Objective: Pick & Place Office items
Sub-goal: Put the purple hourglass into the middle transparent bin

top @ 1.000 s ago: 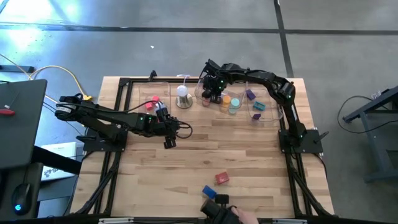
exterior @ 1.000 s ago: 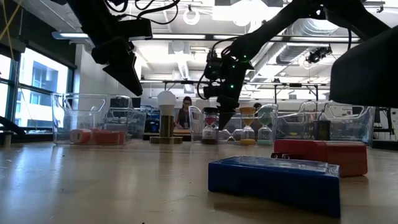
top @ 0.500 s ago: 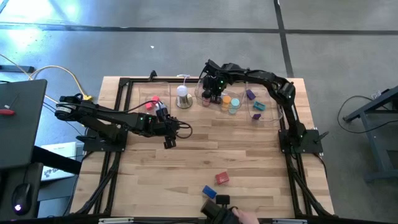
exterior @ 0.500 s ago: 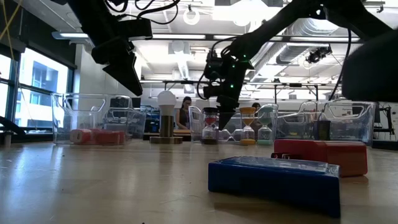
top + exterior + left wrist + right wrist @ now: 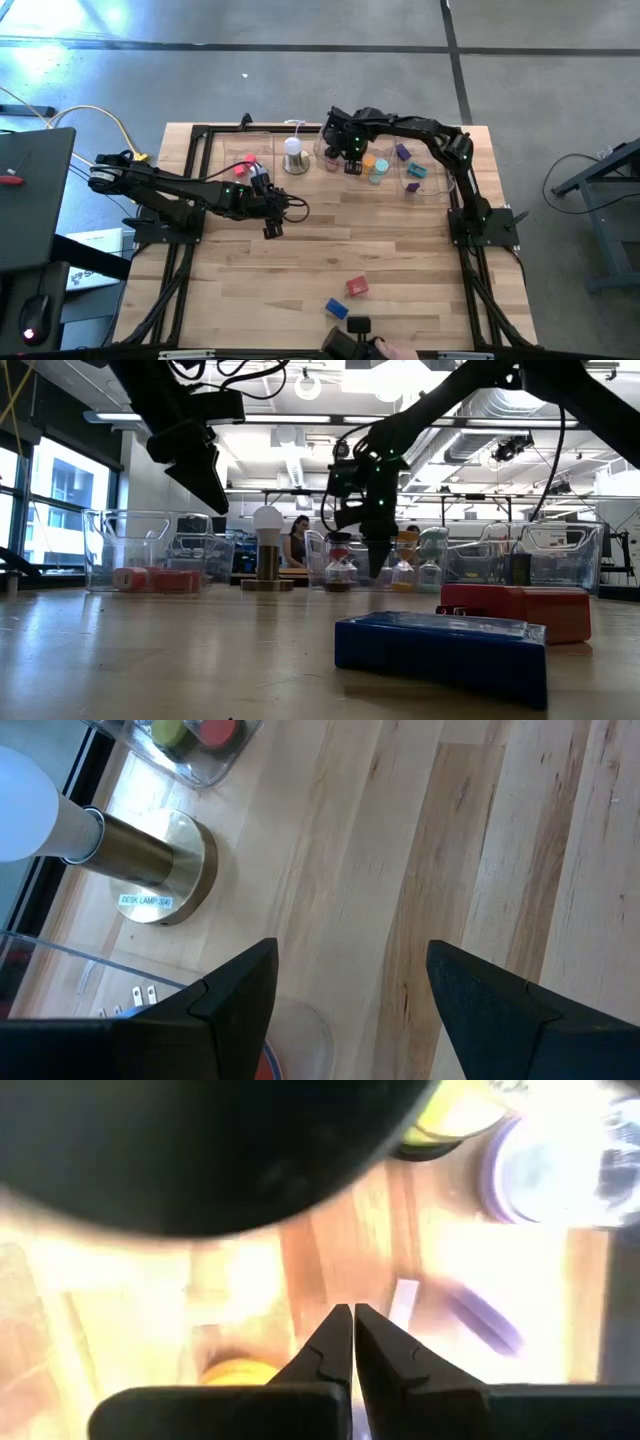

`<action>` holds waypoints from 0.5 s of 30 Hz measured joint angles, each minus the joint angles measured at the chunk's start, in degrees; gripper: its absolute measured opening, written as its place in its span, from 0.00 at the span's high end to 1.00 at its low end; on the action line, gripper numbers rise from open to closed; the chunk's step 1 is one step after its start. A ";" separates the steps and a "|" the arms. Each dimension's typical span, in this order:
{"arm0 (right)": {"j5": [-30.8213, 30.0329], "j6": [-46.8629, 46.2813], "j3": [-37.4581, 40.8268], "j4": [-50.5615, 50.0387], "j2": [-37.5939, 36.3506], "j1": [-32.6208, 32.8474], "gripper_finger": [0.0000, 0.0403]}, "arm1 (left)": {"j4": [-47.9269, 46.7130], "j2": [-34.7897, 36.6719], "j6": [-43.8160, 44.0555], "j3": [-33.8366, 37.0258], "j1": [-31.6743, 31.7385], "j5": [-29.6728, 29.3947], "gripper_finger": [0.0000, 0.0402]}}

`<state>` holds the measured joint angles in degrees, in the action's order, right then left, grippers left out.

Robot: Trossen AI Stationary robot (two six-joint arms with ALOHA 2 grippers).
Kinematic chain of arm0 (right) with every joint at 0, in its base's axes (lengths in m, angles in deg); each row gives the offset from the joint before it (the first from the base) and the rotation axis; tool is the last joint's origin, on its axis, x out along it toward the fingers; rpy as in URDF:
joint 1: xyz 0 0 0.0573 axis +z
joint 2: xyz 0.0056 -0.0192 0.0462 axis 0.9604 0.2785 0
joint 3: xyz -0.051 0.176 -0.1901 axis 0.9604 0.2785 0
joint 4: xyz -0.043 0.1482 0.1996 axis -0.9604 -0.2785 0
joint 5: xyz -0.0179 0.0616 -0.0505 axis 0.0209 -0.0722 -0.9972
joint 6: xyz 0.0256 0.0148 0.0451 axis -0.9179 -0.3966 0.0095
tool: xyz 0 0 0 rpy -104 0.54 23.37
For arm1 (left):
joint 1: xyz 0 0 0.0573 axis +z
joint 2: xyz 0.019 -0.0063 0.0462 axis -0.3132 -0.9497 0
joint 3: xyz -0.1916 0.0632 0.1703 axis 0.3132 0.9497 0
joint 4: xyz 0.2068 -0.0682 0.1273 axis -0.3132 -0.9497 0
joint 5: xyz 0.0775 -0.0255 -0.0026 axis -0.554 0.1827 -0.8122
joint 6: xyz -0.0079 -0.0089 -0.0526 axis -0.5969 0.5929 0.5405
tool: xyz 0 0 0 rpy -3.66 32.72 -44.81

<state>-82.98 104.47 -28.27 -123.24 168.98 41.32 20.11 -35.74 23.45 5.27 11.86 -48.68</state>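
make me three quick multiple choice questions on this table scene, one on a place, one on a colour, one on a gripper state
1. Where is the white-domed lamp?
A. far edge, between the trays
B. near edge, by the blocks
C. off the table

2. Which colours are the two blocks lying near the table's front edge?
A. green and yellow
B. red and blue
C. black and white

3. How is the right gripper?
A. wide open
B. shut, empty
C. holding the lamp

Answers: 1 A, the high view shows it at the far side. 2 B, seen from above. 3 B, its fingertips meet with nothing between.
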 joint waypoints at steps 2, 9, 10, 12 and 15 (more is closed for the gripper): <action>-0.55 0.02 -0.09 -0.13 -0.23 0.30 0.99 | 0.00 0.00 0.00 0.00 0.00 0.02 0.39; -0.38 1.62 -0.27 -0.04 -0.46 1.52 0.99 | -0.07 0.00 0.27 0.00 0.00 0.02 0.39; -0.45 1.61 -0.33 0.04 -0.49 1.73 0.99 | -0.10 0.00 0.28 0.00 0.00 0.02 0.39; -1.68 1.46 -0.35 0.03 -0.61 2.10 0.99 | -0.29 -0.01 0.28 0.00 0.00 0.02 0.39; -3.84 1.54 -0.35 -1.02 -1.38 2.47 0.99 | -0.46 -0.01 0.07 0.00 0.00 0.02 0.39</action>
<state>-86.82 106.01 -28.62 -124.26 167.61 43.79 19.65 -35.75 23.51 5.27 11.86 -48.66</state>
